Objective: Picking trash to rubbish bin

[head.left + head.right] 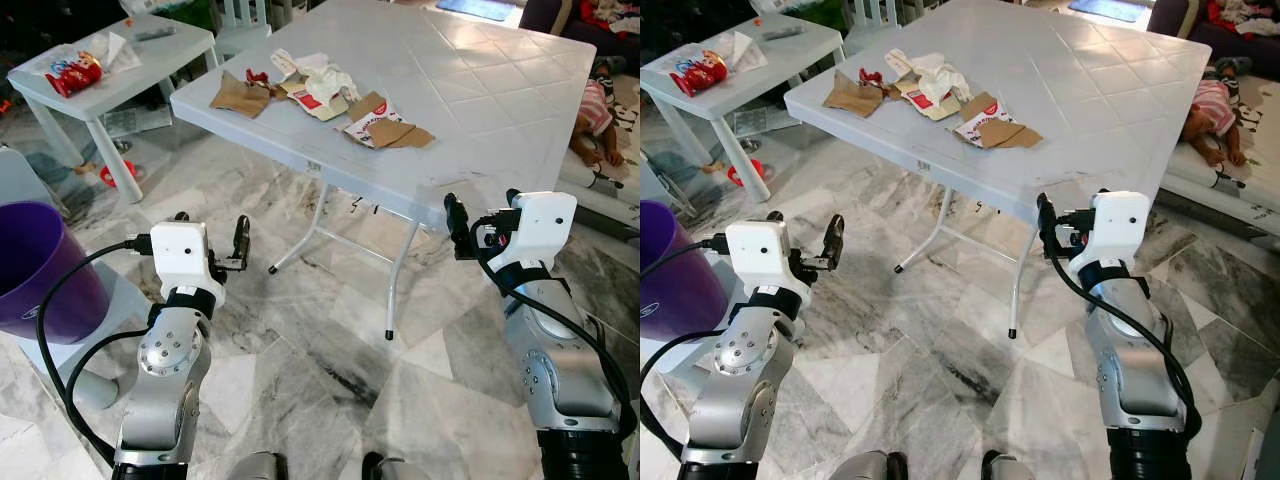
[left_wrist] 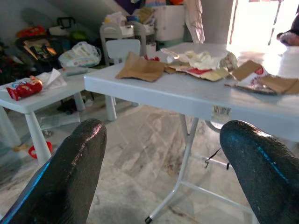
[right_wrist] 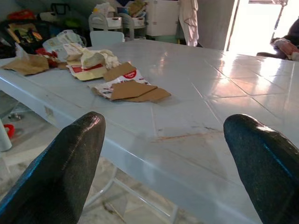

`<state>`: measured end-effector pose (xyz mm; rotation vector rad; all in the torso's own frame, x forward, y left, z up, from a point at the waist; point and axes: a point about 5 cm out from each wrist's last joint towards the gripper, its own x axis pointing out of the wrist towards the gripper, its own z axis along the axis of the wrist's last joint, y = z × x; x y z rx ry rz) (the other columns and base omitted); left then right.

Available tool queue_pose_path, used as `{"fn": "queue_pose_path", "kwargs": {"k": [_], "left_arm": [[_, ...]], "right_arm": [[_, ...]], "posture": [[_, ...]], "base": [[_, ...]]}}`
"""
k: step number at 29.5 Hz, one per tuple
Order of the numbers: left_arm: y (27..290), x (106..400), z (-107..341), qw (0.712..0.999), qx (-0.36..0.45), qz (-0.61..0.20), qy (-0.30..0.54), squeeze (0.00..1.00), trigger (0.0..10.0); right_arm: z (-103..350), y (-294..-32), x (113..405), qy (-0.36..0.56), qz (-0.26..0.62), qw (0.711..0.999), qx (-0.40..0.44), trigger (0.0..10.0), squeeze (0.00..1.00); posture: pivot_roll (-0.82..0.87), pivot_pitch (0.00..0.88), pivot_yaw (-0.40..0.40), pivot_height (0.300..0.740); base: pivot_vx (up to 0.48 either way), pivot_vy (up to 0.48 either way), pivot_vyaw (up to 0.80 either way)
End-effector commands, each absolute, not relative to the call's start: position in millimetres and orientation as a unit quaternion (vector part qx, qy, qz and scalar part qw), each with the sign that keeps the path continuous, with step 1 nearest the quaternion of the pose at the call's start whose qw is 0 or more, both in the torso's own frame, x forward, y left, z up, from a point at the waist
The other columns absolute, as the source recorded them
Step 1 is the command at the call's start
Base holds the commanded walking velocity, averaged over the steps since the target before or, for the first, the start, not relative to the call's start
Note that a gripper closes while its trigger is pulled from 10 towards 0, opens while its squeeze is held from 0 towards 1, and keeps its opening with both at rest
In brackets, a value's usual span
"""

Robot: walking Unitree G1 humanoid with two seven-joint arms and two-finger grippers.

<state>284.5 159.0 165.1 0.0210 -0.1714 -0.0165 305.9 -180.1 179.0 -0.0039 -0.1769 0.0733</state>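
Observation:
Trash lies on the left part of the white folding table (image 1: 490, 90): a torn brown paper (image 1: 240, 95), a crumpled white wrapper (image 1: 322, 82) and brown cardboard pieces on a red-and-white packet (image 1: 385, 128). The purple rubbish bin (image 1: 35, 265) stands on a small light-coloured chair at my far left. My left gripper (image 1: 212, 232) is open and empty, held low in front of the table's near corner. My right gripper (image 1: 482, 212) is open and empty too, just above the table's near edge. The right wrist view looks across the tabletop at the cardboard pieces (image 3: 128, 88).
A small white side table (image 1: 150, 55) at the back left carries a red snack packet (image 1: 75, 72). The folding table's thin metal legs (image 1: 400, 290) stand between my arms. A person (image 1: 597, 110) lies on bedding at the right. Marble floor (image 1: 320, 370) spreads below.

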Motion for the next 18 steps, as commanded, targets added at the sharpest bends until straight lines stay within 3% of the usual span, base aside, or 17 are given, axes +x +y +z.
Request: {"fn": "queue_pose_path", "kwargs": {"k": [1,7,18], "left_arm": [[167.4,287.2,167.6,0.996,0.001,0.01,-0.088,0.0,10.0],[171.2,289.1,171.3,0.995,0.006,0.016,-0.095,0.0,10.0],[167.8,286.0,167.1,0.996,0.003,0.015,-0.085,0.0,10.0]], "right_arm": [[188.8,-176.4,305.8,-0.108,0.045,0.993,-0.005,10.0,0.0],[189.3,-176.3,306.8,-0.109,0.047,0.993,-0.007,10.0,0.0],[189.1,-174.0,303.7,-0.108,0.055,0.993,-0.008,10.0,0.0]], "posture": [[0.07,0.09,0.001,0.74],[0.07,0.09,-0.003,0.74],[0.06,0.111,-0.005,0.74]], "base": [[0.0,0.0,0.0],[0.0,0.0,0.0],[0.334,0.0,0.0]]}}
